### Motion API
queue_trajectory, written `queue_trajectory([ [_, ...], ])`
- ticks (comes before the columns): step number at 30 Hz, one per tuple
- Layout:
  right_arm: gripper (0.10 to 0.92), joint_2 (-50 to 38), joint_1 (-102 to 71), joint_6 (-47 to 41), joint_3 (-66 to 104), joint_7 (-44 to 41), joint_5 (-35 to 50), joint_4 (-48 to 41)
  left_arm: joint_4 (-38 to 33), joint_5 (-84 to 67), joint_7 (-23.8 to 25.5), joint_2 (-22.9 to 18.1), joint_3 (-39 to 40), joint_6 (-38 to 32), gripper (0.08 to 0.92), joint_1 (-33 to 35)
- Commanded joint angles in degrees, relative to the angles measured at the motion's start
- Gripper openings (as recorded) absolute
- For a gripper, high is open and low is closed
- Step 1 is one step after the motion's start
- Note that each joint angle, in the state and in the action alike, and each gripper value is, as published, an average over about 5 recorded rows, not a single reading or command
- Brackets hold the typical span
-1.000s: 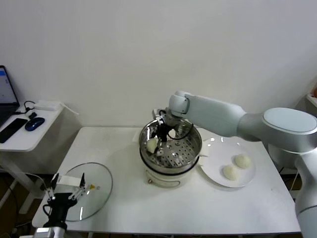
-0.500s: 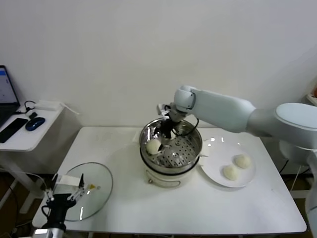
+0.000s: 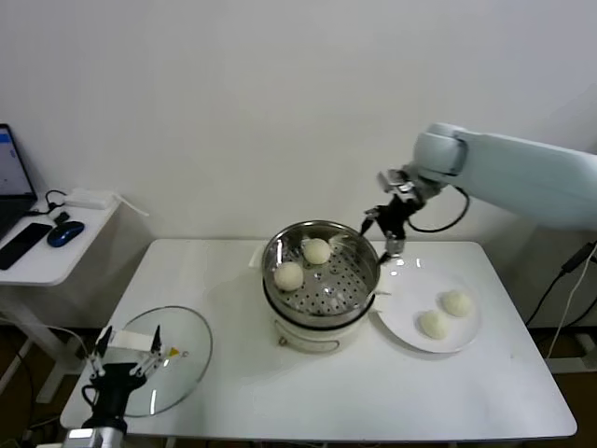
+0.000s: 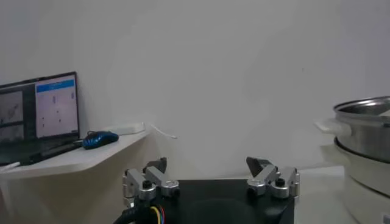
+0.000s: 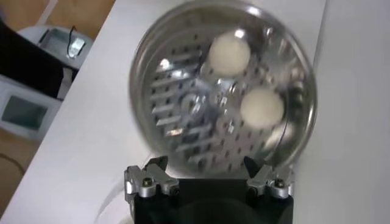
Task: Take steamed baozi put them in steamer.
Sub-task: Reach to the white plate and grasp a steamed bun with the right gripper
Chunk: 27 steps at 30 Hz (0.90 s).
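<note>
The shiny steel steamer (image 3: 359, 278) stands mid-table on its cream base. Two off-white baozi lie inside it, one at the left (image 3: 288, 275) and one at the back (image 3: 317, 250); both show in the right wrist view (image 5: 229, 52) (image 5: 262, 108). Two more baozi (image 3: 456, 302) (image 3: 434, 324) lie on the white plate (image 3: 403, 322) to the right. My right gripper (image 3: 384, 228) is open and empty, raised above the steamer's right rim. My left gripper (image 3: 126, 354) is open and parked at the table's front left, over the glass lid.
A glass lid (image 3: 182, 359) lies at the table's front left corner. A side table (image 3: 37, 257) to the left holds a laptop, a phone and a blue mouse (image 3: 64, 233). A white wall is behind.
My right gripper has let go of a baozi at the left of the steamer, risen out of the pot and moved right. The left arm has not moved.
</note>
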Motion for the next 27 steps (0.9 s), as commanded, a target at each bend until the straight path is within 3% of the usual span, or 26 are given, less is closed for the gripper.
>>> queue_trajectory([
  [1, 0.823, -15.67, -5.22, 6.71, 3.66, -1.97, -17.0, 2.82, -0.11, -0.59, 0.01, 0.43, -0.35, -0.13, 0.823, 0.75],
  [9, 0.823, -17.32, -23.83, 7.35, 18.42, -1.73, -26.16, -1.4, -0.41, -1.17, -0.04, 0.92, -1.01, -0.1, 0.823, 1.68],
  [27, 0.823, -8.87, -38.55, 6.11, 27.85, 0.35, -31.3, -9.23, 0.32, -1.14, -0.08, 0.62, -1.82, -0.01, 0.823, 1.8],
])
